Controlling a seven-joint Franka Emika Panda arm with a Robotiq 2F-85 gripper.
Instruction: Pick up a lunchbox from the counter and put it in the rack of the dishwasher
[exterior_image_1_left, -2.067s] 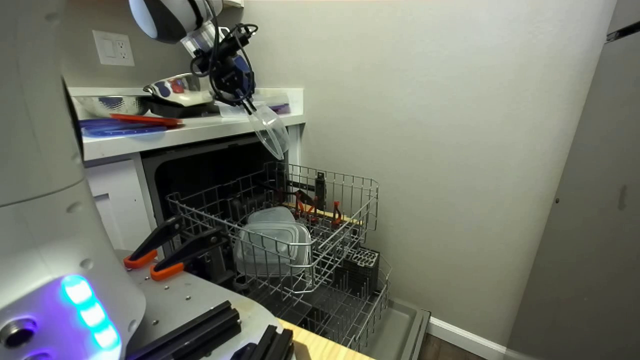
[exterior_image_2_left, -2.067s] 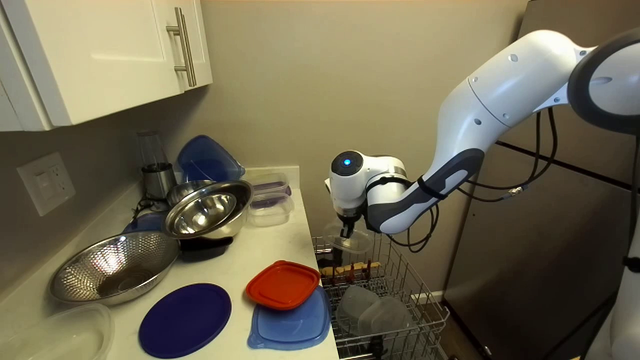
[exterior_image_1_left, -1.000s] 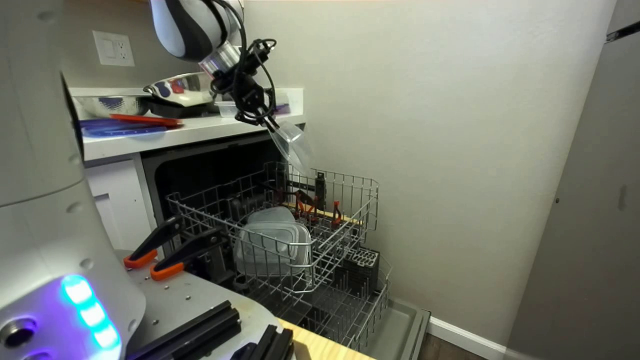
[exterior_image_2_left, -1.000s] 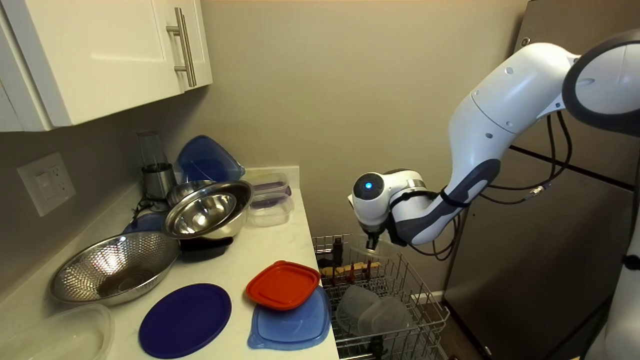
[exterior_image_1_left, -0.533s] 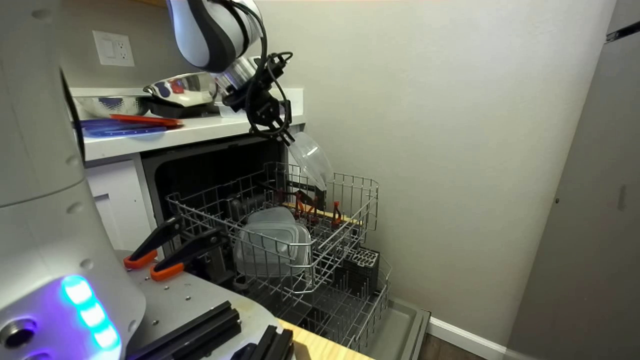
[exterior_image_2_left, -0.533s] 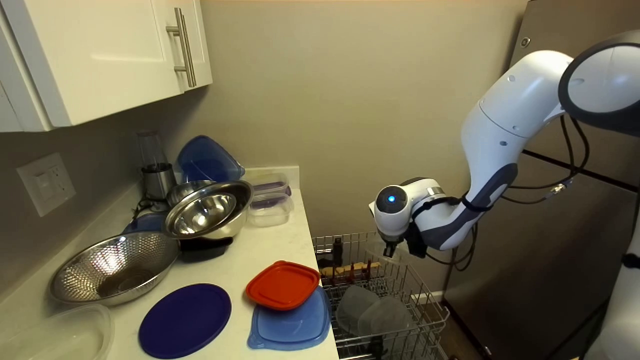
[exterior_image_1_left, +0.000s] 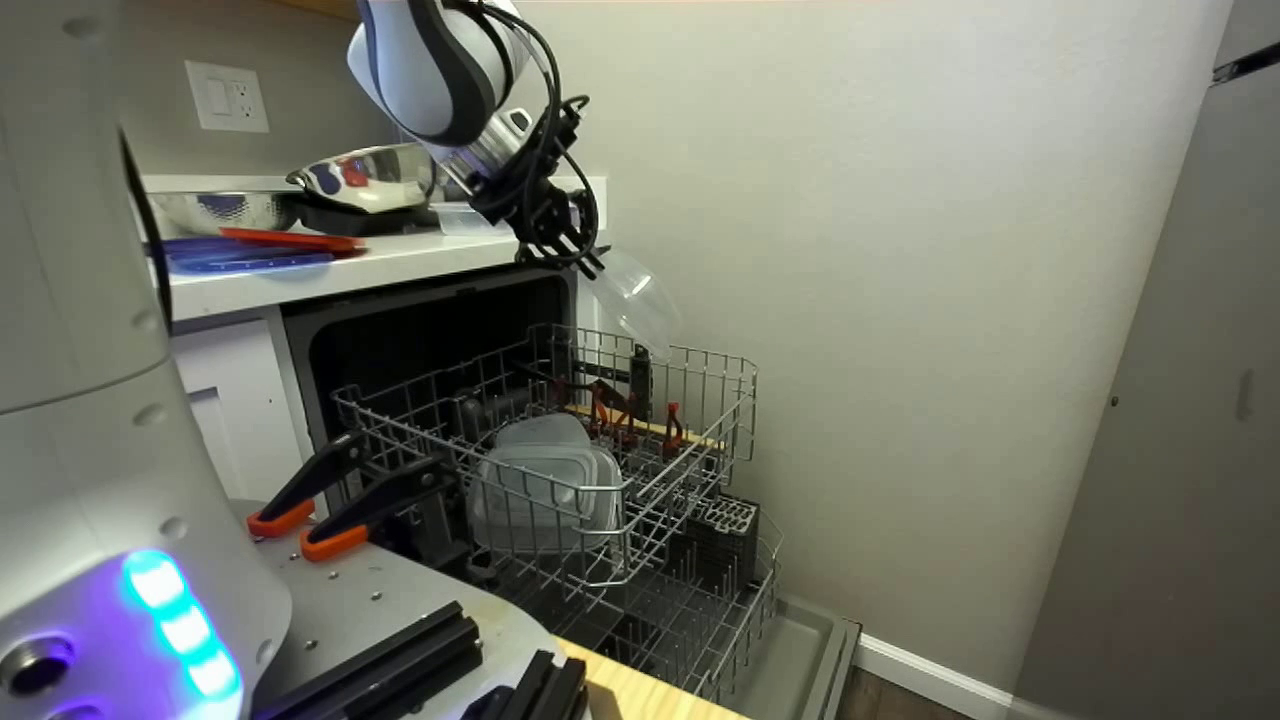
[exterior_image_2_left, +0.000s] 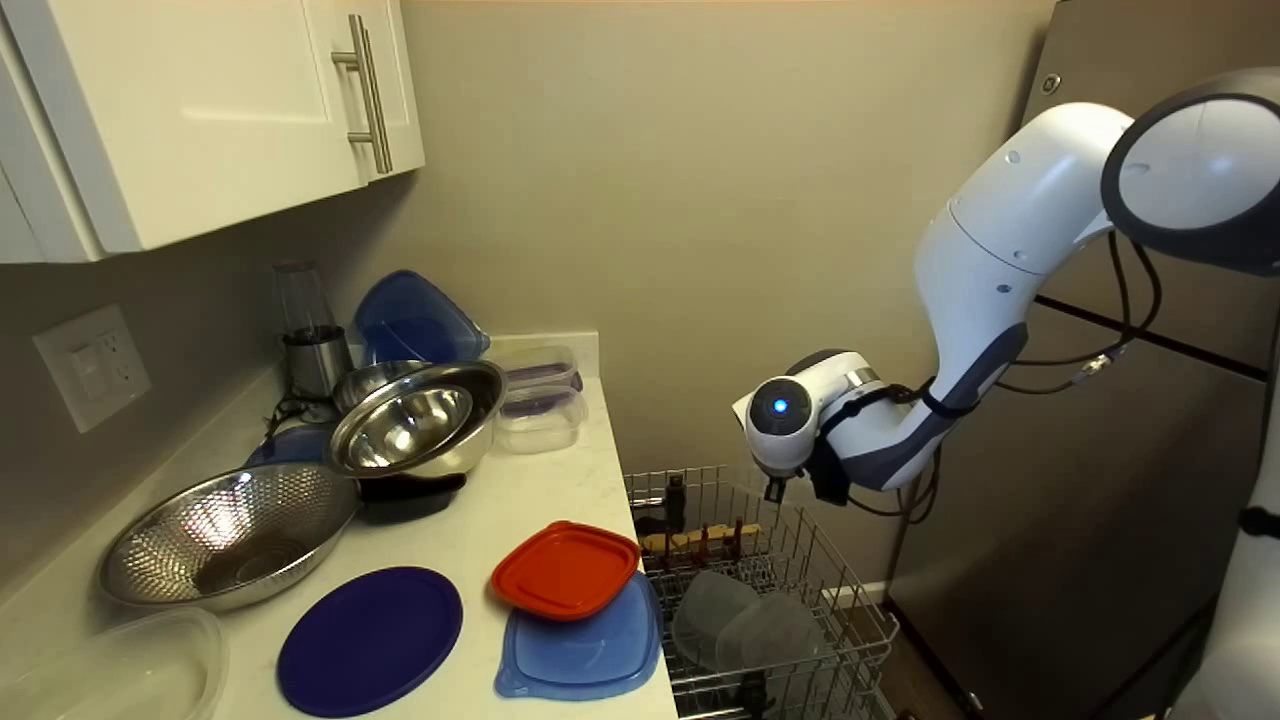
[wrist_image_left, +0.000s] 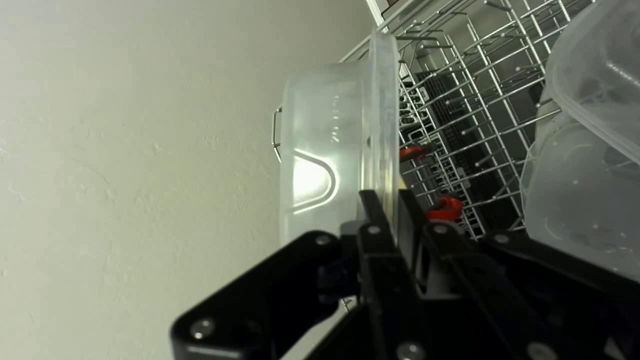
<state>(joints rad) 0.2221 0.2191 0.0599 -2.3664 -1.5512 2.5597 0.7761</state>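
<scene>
The lunchbox (exterior_image_1_left: 637, 300), a clear whitish plastic container, hangs tilted from my gripper (exterior_image_1_left: 597, 268). In the wrist view the gripper (wrist_image_left: 386, 200) is shut on the lunchbox's rim, with its body (wrist_image_left: 322, 120) left of the fingers, beside the wall. In an exterior view the gripper (exterior_image_2_left: 775, 490) shows, with the lunchbox faint behind it. The silvery wire rack (exterior_image_1_left: 600, 489) is pulled out of the dishwasher (exterior_image_1_left: 430, 340); it also shows in an exterior view (exterior_image_2_left: 893, 628). The lunchbox is above the rack's far wall-side part. The white counter (exterior_image_1_left: 420, 260) is behind, left of the gripper.
Translucent containers (exterior_image_1_left: 545, 490) stand at the rack's near end. Red-handled items (exterior_image_1_left: 672, 430) and a yellowish strip lie in its far part. The wall (exterior_image_1_left: 900, 300) rises beside the rack. A red lid (exterior_image_2_left: 565, 570), blue lids and metal bowls (exterior_image_2_left: 420, 420) lie on the counter.
The gripper has carried the lunchbox away from the counter and down over the rack's far part. In the last half second it has risen slightly and moved a little towards the wall.
</scene>
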